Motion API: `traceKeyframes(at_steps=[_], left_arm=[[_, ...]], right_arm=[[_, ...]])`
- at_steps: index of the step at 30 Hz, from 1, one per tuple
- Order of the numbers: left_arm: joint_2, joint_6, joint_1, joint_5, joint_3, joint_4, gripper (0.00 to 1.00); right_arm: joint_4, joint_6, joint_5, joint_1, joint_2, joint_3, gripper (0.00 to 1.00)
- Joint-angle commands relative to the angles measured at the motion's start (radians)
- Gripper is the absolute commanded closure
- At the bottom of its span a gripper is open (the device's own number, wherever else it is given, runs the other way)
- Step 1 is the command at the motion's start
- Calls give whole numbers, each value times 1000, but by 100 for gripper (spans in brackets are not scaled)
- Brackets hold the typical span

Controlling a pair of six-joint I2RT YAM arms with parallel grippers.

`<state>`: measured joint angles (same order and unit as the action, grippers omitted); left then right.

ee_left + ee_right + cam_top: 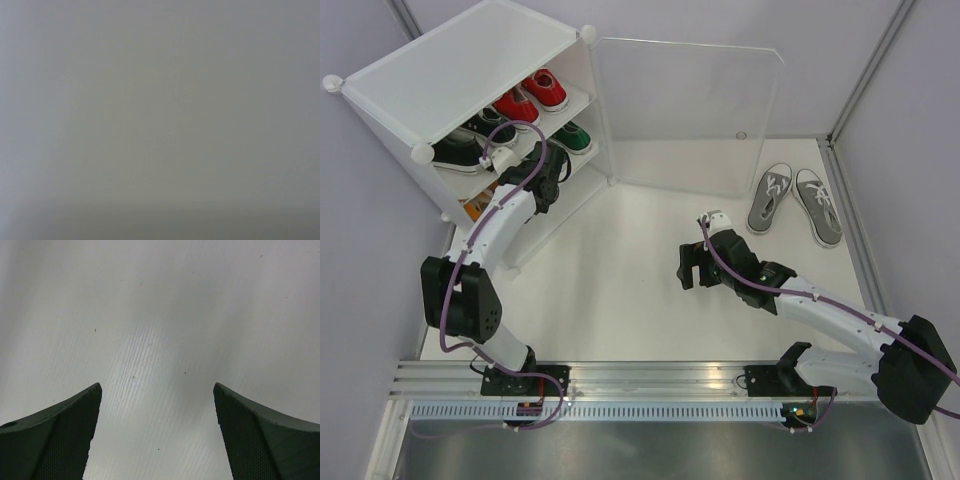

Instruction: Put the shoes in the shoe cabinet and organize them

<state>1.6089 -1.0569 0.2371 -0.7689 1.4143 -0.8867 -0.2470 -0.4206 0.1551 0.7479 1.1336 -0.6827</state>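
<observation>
The white worktop (650, 300) is smooth and faintly ribbed under my right wrist camera. At its far left stands the shoe cabinet (470, 50), boxy translucent white plastic with round corner connectors. Its clear door (690, 110) is swung open. On the shelves I see the red pair (530, 98), the black pair (470, 140), a green sneaker (572, 137) and a sliver of orange (480, 205) lower down.

The grey pair (793, 200) lies outside on the worktop at the far right, side by side, soles down, well apart from the cabinet.

My left gripper (532, 168) is at the cabinet's shelves. Its camera shows only grey blur, so I cannot tell how its jaws stand. My right gripper (155, 390) hangs over bare worktop near the grey pair, spread wide and holding nothing.

I judge these sneakers light, with soft canvas that will cave in and a firmer rubber sole. I would pinch across the sole edges near the heel, not the laces.
</observation>
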Motion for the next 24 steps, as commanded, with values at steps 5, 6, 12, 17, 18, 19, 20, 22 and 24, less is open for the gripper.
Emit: traceKeyframes(at_steps=[5,6,12,17,18,19,20,22,24], left_arm=[[10,-11,-44,2,14,-14,44],[5,-14,-44,17,11,-12,38],[-75,-34,-30,59,-52,-12,17],[-113,-55,-16,74,-101,-9,11],[-115,-60,-15,75,-106,-12,11],[-116,-67,-15,86,-120,-11,12],[-118,-72,-7,91,-124,-11,14],[-116,-77,5,89,-130,-8,21],[-112,-75,25,88,-130,-9,29]], right_arm=[[34,14,3,-4,8,3,5],[37,16,3,-4,11,2,5],[37,20,6,-4,17,-8,5],[35,22,6,-4,25,-12,5],[34,22,6,-4,26,-15,5],[34,23,6,-4,26,-15,5],[35,25,8,-4,26,-15,5],[32,25,12,-4,28,-15,5],[32,25,15,-4,29,-15,5]])
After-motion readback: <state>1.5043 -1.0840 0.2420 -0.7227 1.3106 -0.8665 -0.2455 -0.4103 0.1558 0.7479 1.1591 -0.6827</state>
